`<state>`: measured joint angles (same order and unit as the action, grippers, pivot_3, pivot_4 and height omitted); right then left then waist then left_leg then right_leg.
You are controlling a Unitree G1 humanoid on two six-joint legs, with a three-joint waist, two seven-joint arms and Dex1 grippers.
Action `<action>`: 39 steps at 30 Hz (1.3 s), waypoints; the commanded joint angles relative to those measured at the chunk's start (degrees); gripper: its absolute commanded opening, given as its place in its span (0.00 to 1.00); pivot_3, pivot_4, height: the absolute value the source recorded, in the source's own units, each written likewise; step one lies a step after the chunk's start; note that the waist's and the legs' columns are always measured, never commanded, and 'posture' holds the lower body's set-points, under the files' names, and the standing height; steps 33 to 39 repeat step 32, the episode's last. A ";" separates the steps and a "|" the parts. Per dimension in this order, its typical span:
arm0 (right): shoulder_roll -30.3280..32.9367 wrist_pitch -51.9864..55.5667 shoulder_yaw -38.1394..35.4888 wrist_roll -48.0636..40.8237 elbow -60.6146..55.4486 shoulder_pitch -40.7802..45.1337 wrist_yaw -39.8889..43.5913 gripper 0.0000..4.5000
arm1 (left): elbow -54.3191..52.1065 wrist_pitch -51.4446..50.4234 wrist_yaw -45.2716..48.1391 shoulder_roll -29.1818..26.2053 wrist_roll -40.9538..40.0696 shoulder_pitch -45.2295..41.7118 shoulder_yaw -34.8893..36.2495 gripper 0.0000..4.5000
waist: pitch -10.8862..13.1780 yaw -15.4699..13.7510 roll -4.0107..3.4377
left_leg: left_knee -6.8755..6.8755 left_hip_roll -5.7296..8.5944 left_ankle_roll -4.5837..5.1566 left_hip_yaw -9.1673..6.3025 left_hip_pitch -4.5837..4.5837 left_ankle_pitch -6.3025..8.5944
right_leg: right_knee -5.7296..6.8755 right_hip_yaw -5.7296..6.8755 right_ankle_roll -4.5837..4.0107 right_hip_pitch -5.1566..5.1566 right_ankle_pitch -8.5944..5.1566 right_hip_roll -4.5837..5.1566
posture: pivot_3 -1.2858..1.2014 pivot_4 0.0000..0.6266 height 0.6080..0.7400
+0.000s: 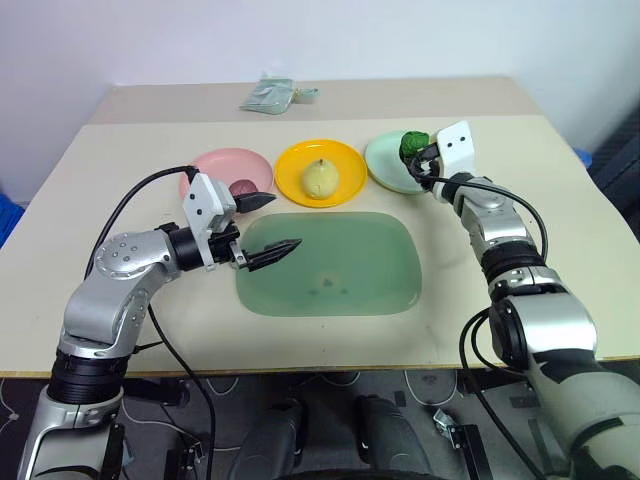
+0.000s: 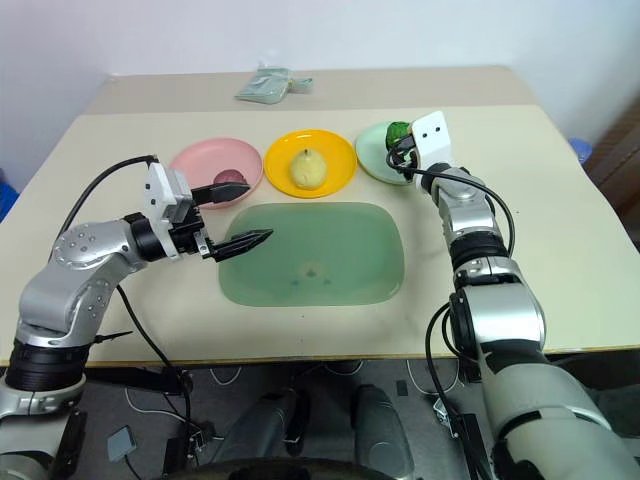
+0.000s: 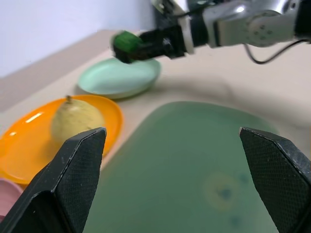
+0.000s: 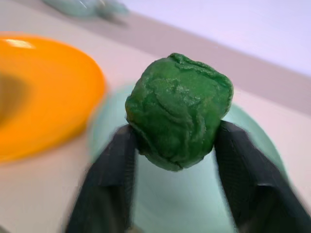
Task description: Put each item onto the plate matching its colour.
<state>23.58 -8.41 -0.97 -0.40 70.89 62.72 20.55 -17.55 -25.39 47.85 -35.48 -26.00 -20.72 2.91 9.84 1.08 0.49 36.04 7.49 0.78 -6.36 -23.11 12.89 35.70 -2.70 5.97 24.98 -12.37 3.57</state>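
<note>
The big table (image 1: 560, 200) carries a soft green mat (image 1: 330, 265) near its front edge. Three plates sit in a row behind the mat, toward the back edge. The pink plate (image 1: 215, 165) is on the left, the orange-yellow plate (image 1: 295, 175) is in the middle, and the mint green plate (image 1: 385, 165) is on the right.

The dark red lump (image 1: 243, 187) already lies on the pink plate. The yellow pear (image 1: 320, 178) stands on the orange-yellow plate, stem up.

The green ball (image 4: 179, 110) is the last one. The right gripper (image 4: 177, 145) has its two fingers squeezed on the ball's sides. The arm is stretched out forward and level. It holds the ball just above the mint green plate, so the plate lies right below it. I think it only needs to go down a little and let go.

The left gripper (image 1: 262, 228) hangs over the mat's left edge, fingers wide apart, holding nothing.
</note>
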 commanded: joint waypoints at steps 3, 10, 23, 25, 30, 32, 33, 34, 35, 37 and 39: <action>0.97 -3.27 -1.61 1.82 3.78 3.50 -3.02 0.98 | -5.34 0.32 -5.76 1.39 1.06 2.25 1.83 1.00 | 0.01 0.12 -0.02 | 0.00 -0.01 -0.01 0.00 0.00 0.00 | 0.03 -0.01 0.00 0.02 0.00 -0.01 | 0.52 0.24 1.00; 2.99 -8.86 -5.57 -2.95 -5.21 -1.76 7.41 0.98 | -3.51 4.04 -13.55 5.90 6.25 2.94 1.25 1.00 | 0.01 -0.16 -0.02 | 0.06 0.01 0.00 0.02 0.00 0.00 | 0.07 -0.02 0.01 -0.01 0.00 -0.02 | 0.52 0.24 1.00; 14.67 32.45 -17.61 -24.88 -95.99 -58.41 14.48 0.98 | -5.28 4.11 -15.95 6.21 7.84 11.00 2.81 1.00 | -0.04 -1.53 -0.10 | 0.17 -0.02 0.28 0.04 -0.06 0.24 | 0.26 -0.08 0.00 0.12 0.00 0.00 | 0.52 0.24 1.00; 15.16 34.89 -20.60 -26.76 -99.82 -62.94 14.54 0.98 | -6.12 3.89 -15.29 5.78 6.94 13.02 3.73 1.00 | -0.05 -1.81 -0.11 | 0.14 -0.07 0.28 0.04 0.11 0.25 | 0.23 -0.05 -0.03 -0.08 -0.03 0.00 | 0.52 0.24 1.00; 14.86 37.61 -24.47 -29.81 -104.46 -68.76 14.56 0.98 | -6.80 4.36 -14.09 4.94 6.06 15.36 4.88 1.00 | -0.05 -1.96 -0.11 | 0.16 -0.08 0.32 0.02 0.22 0.27 | 0.07 0.02 -0.10 -0.29 -0.08 0.01 | 0.52 0.24 1.00; 14.33 38.17 -24.65 -30.53 -104.77 -68.85 13.86 0.98 | -7.04 3.96 -13.49 4.98 4.90 15.48 4.95 1.00 | -0.05 -1.97 -0.11 | 0.16 -0.08 0.32 0.01 0.24 0.27 | 0.04 0.04 -0.10 -0.32 -0.08 0.02 | 0.52 0.24 1.00; 14.33 38.17 -24.65 -30.53 -104.77 -68.85 13.86 0.98 | -7.04 3.96 -13.49 4.98 4.90 15.48 4.95 1.00 | -0.05 -1.97 -0.11 | 0.16 -0.08 0.32 0.01 0.24 0.27 | 0.04 0.04 -0.10 -0.32 -0.08 0.02 | 0.52 0.24 1.00; 14.33 38.17 -24.65 -30.53 -104.77 -68.85 13.86 0.98 | -7.04 3.96 -13.49 4.98 4.90 15.48 4.95 1.00 | -0.05 -1.97 -0.11 | 0.16 -0.08 0.32 0.01 0.24 0.27 | 0.04 0.04 -0.10 -0.32 -0.08 0.02 | 0.52 0.24 1.00; 14.33 38.17 -24.65 -30.53 -104.77 -68.85 13.86 0.98 | -7.04 3.96 -13.49 4.98 4.90 15.48 4.95 1.00 | -0.05 -1.97 -0.11 | 0.16 -0.08 0.32 0.01 0.24 0.27 | 0.04 0.04 -0.10 -0.32 -0.08 0.02 | 0.52 0.24 1.00; 14.33 38.17 -24.65 -30.53 -104.77 -68.85 13.86 0.98 | -7.04 3.96 -13.49 4.98 4.90 15.48 4.95 1.00 | -0.05 -1.97 -0.11 | 0.16 -0.08 0.32 0.01 0.24 0.27 | 0.04 0.04 -0.10 -0.32 -0.08 0.02 | 0.52 0.24 1.00; 14.33 38.17 -24.65 -30.53 -104.77 -68.85 13.86 0.98 | -7.04 3.96 -13.49 4.98 4.90 15.48 4.95 1.00 | -0.05 -1.97 -0.11 | 0.16 -0.08 0.32 0.01 0.24 0.27 | 0.04 0.04 -0.10 -0.32 -0.08 0.02 | 0.52 0.24 1.00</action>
